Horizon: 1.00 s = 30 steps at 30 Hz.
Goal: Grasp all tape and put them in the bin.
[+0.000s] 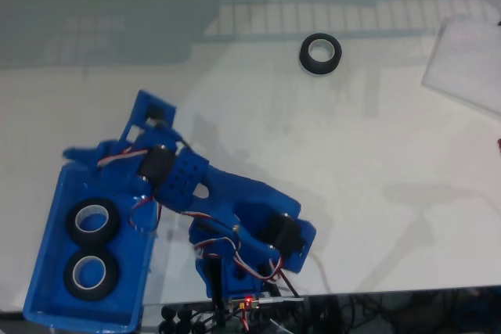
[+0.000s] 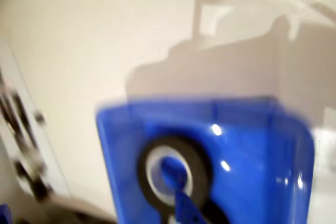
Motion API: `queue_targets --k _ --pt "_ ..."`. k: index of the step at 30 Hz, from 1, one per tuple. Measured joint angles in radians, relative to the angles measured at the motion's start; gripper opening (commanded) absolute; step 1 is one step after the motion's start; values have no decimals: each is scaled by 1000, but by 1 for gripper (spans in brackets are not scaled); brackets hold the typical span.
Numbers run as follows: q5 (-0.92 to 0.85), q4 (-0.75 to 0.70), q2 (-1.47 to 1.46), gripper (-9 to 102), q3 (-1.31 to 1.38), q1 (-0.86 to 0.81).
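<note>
Inside the blue bin (image 1: 47, 271) two tape rolls (image 1: 92, 222) are seen; the gripper (image 1: 145, 127) is released. A reach is judged needed toward the third roll (image 1: 320, 54) far across the table.

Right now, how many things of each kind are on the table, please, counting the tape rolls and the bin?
Tape rolls in the bin: 2, namely one roll and a second roll touching it
Tape rolls on the bare table: 1, the far roll
Blue bins: 1
Total: 4
</note>
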State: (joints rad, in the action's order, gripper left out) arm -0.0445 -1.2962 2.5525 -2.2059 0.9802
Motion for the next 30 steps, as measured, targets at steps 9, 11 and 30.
queue_targets --k 9,11,30 --pt "-5 189 -48 41 0 -428" --pt "31 247 -86 41 0 -518" --pt "508 356 -764 44 370 -1169"
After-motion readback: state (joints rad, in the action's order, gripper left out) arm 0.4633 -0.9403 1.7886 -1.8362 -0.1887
